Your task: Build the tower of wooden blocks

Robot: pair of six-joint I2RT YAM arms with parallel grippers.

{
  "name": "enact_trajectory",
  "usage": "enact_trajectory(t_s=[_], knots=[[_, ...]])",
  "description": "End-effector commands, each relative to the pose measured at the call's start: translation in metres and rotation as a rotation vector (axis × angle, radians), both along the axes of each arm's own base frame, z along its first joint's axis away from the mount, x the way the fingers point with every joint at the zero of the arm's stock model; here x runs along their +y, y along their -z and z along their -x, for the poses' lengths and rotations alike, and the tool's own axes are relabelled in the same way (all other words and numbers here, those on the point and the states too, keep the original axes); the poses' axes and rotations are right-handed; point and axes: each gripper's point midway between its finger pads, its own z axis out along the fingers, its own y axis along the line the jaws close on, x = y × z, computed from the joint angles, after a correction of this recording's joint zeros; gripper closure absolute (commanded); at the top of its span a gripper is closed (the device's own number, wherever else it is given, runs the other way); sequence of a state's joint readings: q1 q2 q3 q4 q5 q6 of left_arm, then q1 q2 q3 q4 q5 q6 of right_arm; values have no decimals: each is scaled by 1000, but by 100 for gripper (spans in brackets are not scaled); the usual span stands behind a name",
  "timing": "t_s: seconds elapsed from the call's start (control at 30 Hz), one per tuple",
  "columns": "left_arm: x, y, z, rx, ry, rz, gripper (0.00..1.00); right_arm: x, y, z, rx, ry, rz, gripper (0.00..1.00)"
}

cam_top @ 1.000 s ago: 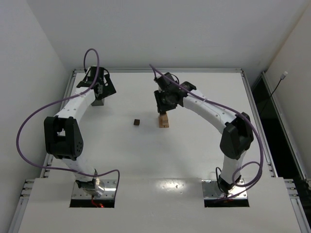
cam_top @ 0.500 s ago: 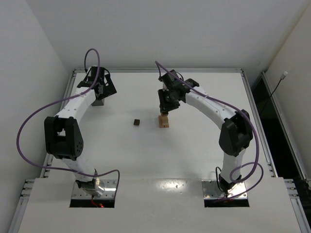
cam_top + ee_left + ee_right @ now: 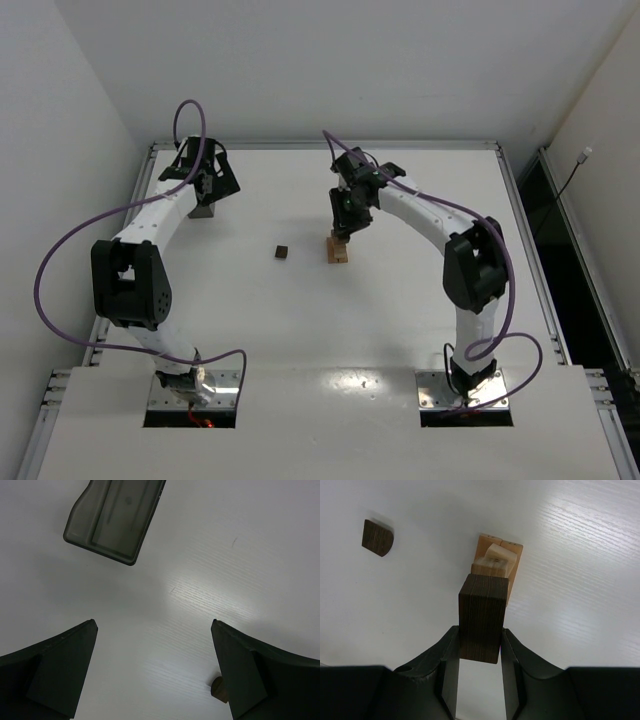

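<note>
My right gripper (image 3: 480, 632) is shut on a dark brown wood block (image 3: 481, 615), held upright just above and near the tower (image 3: 499, 562). The tower is a short stack of light tan blocks; from above it shows as the tower (image 3: 339, 250), just below my right gripper (image 3: 345, 222). A loose dark block with one rounded end (image 3: 377, 537) lies left of it, the same dark block (image 3: 282, 252) from above. My left gripper (image 3: 153, 625) hangs open over bare table at the back left (image 3: 205, 188). A small brown rounded piece (image 3: 218, 688) peeks out beside its right finger.
A grey translucent box (image 3: 115, 517) lies just beyond my left gripper, seen from above as the grey box (image 3: 203, 210). The white table's raised rim (image 3: 330, 145) runs along the back and sides. Purple cables loop off both arms.
My right arm has swung its elbow inward and its gripper, still holding the dark block, has shifted slightly right above the tower. The left arm has not moved.
</note>
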State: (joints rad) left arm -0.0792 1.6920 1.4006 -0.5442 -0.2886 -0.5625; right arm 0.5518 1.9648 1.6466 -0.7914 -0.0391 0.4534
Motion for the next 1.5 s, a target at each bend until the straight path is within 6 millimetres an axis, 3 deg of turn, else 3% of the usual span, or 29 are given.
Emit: enact_trajectory(t_s=[0.0,0.1,0.5,0.53,0.73,0.87,1.0,1.17,1.2,1.3,1.33,1.37,1.47], knots=[[-3,-11,-8,-48,-11,6,4,6,-8,-6,-16,8,-35,100],[-4,-11,-8,-48,-5,12,4,2,1,-8,2,17,-24,100],[-4,-11,-10,-46,2,6,4,4,6,-8,21,13,-22,98],[-4,-11,-10,-46,2,6,4,4,6,-8,21,13,-22,89],[-4,-11,-10,-46,2,6,4,6,6,-6,31,4,-37,61],[-4,-11,-10,-46,2,6,4,8,5,-7,23,4,-42,29],[-4,-11,-10,-46,2,6,4,7,5,-8,19,-7,-38,13],[-7,-4,-7,-24,32,5,4,16,-28,-8,-95,-126,-36,7],[-13,-5,-4,-24,58,8,4,14,-47,-8,-153,-154,-49,4],[-35,11,17,18,129,-19,4,6,-67,-3,-269,-260,-19,0],[-41,24,33,51,151,-23,4,2,-82,4,-329,-315,-23,0],[-57,29,41,60,202,-32,4,-5,-88,5,-352,-328,-15,0],[-85,43,69,60,316,-19,4,-34,-116,-8,-464,-314,72,0]])
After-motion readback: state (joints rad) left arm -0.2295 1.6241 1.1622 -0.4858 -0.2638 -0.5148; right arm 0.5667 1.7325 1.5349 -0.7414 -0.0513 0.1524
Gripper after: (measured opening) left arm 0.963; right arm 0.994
